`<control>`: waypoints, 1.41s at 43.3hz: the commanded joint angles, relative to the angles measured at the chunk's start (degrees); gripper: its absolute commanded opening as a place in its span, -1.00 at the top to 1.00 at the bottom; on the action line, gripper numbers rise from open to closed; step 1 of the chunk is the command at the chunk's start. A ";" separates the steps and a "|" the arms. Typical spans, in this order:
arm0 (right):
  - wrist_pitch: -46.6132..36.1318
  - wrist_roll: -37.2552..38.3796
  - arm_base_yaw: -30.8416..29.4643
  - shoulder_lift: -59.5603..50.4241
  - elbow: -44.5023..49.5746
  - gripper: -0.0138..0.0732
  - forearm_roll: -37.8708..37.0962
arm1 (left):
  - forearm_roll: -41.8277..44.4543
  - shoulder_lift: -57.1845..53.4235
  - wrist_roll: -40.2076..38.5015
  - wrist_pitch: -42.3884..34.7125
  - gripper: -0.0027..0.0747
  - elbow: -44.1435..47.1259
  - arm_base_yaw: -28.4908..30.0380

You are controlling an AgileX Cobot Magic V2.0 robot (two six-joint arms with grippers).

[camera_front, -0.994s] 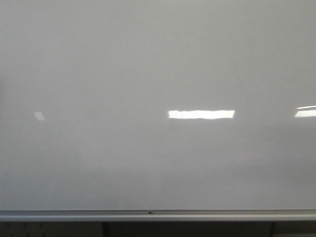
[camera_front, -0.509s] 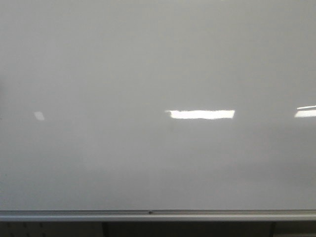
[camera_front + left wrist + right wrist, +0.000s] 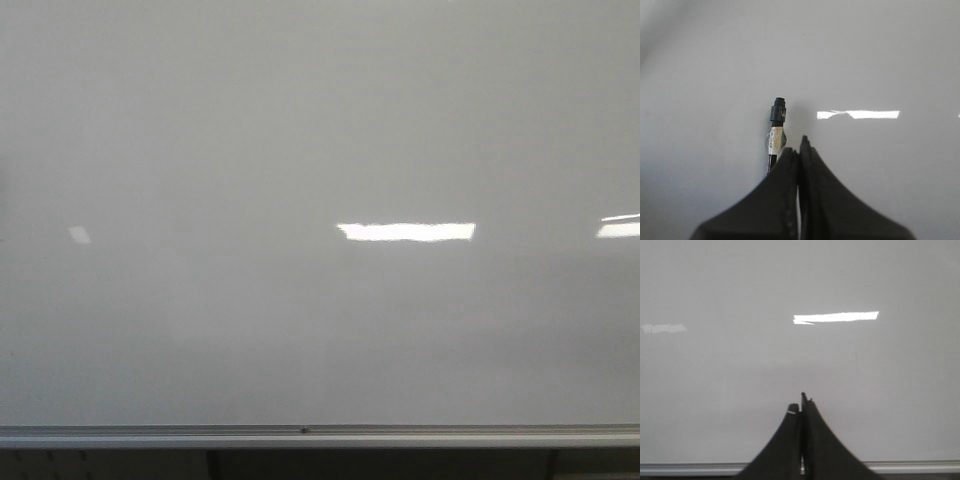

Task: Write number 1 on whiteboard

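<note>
The whiteboard (image 3: 300, 130) fills the front view, glossy pale grey with only light reflections on it. The number 1 is out of view in every frame. Neither gripper shows in the front view. In the left wrist view my left gripper (image 3: 800, 144) is shut, its jaws pressed together, facing the board (image 3: 865, 60). A black marker (image 3: 776, 131) with a white label pokes out from behind one finger, beside the jaws and not between them, tip towards the board. How it is held is hidden. My right gripper (image 3: 802, 402) is shut and empty before the board (image 3: 740, 285).
A silver rail (image 3: 150, 436) runs along the board's lower edge, with dark space beneath it. The rail (image 3: 690, 468) also shows in the right wrist view, behind the fingers. Bright rectangular light reflections (image 3: 405, 231) lie on the board.
</note>
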 commanded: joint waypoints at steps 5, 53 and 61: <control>-8.65 0.09 0.03 -0.98 -1.25 0.82 -0.17 | -2.39 -0.23 -0.35 -6.77 0.98 1.27 0.07; 4.67 -0.02 -0.03 20.06 -30.88 0.14 2.72 | 2.23 21.64 -0.35 3.28 0.10 -22.03 0.42; 4.67 -0.02 -0.03 20.06 -30.88 -0.41 2.72 | 1.42 21.64 -0.35 3.07 -0.64 -22.03 0.42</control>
